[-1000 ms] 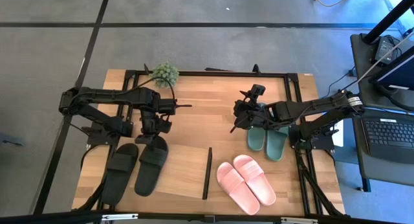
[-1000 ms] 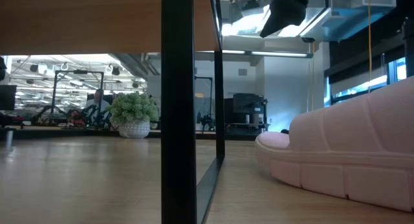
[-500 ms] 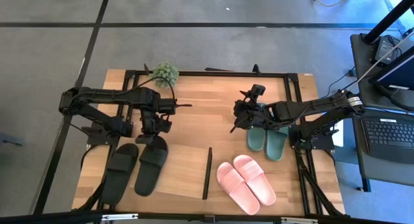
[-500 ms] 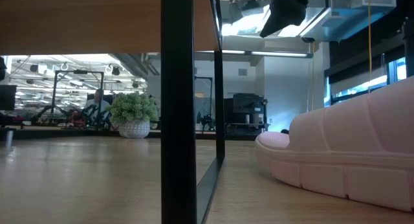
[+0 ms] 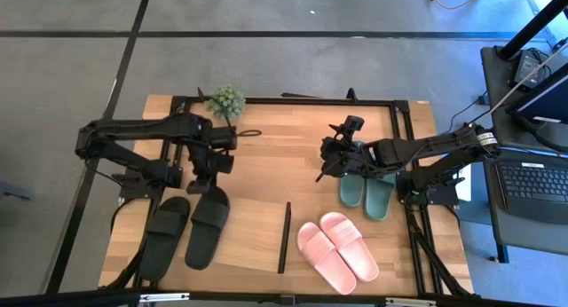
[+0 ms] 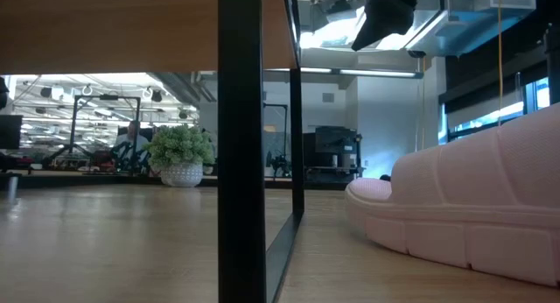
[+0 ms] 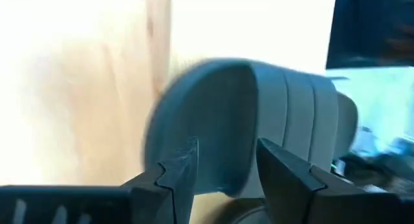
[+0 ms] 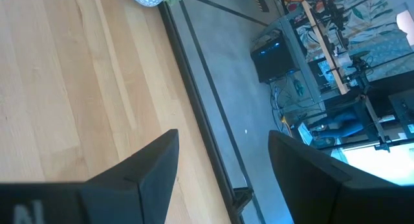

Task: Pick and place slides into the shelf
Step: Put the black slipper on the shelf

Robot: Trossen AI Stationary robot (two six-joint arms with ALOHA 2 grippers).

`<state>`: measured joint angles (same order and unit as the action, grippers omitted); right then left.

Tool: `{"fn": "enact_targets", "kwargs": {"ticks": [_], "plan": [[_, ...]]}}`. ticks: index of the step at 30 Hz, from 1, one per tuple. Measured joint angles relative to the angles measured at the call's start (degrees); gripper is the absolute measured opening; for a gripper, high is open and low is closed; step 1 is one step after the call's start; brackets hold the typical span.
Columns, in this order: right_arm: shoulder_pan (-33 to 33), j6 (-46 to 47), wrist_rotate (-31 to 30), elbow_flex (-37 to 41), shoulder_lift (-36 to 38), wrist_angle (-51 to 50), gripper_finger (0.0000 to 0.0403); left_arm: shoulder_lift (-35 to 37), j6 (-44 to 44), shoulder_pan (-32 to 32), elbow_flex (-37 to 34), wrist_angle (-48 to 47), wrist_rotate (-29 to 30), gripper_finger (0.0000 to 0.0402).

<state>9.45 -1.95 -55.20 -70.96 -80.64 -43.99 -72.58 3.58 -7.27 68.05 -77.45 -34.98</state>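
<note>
In the high view, the black slides [image 5: 188,227] lie side by side at the table's near left, the right one over the left edge of the shelf's top board [image 5: 253,232]. My left gripper [image 5: 206,178] is open over that slide's far end [image 7: 213,114]. The pink slides [image 5: 337,245] lie right of the shelf's black divider [image 5: 285,238]. One of them fills the right of the low view [image 6: 472,215]. The dark green slides [image 5: 366,190] lie farther right. My right gripper [image 5: 325,165] hovers open beside them, over bare wood [image 8: 223,136]. My left gripper [image 7: 226,146] comes from above, its open fingers [image 7: 178,175] pointing down at the rounded far end of the black slide. I cannot tell whether they touch it. The slide lies flat.
A small potted plant [image 5: 226,100] stands at the table's far edge. A black metal frame [image 5: 404,121] borders the tabletop. A side table with a laptop [image 5: 532,183] stands off the right edge. Bare wood [image 5: 275,156] lies between the two arms.
My left arm's wrist has turned and shifted slightly toward the far edge, while its gripper has stayed over the black slide's far end. The slides have not moved.
</note>
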Motion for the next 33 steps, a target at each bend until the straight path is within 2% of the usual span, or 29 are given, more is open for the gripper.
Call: {"fn": "enact_targets", "kwargs": {"ticks": [4, 10, 13, 16, 18, 21, 33], "plan": [[0.0, 0.21, 0.0, 0.0, 0.0, 0.0, 0.0239, 0.42, -0.45, 0.27, 4.48, 2.7, 3.71, 0.0148], [0.0, -0.16, 0.0, 0.0, 0.0, -0.53, 0.0239, 0.53, 1.6, 4.26, 6.36, 16.09, 12.64, 0.0148], [0.0, -0.38, 0.0, 0.0, 0.0, -1.68, 0.0239, 0.53, 2.48, 7.69, 6.36, 17.78, 21.27, 0.0148], [0.0, -0.45, 0.0, 0.0, 0.0, -2.06, 0.0239, 0.04, -0.51, 11.12, 5.82, 19.72, 31.3, 0.0148], [0.0, -0.66, 0.02, 0.0, 0.0, -2.1, 0.0239, -0.35, -2.92, 12.76, 4.63, 21.43, 35.12, 0.0148], [-0.01, -1.28, 0.01, 0.01, 0.02, -2.1, 0.0239, -1.91, -6.38, 14.0, 2.79, 24.99, 35.93, 0.0148], [0.0, -0.41, 0.02, 0.04, 0.02, -2.16, 0.0239, -4.58, -16.47, 15.33, 0.13, 23.77, 35.2, 0.0148]]}}
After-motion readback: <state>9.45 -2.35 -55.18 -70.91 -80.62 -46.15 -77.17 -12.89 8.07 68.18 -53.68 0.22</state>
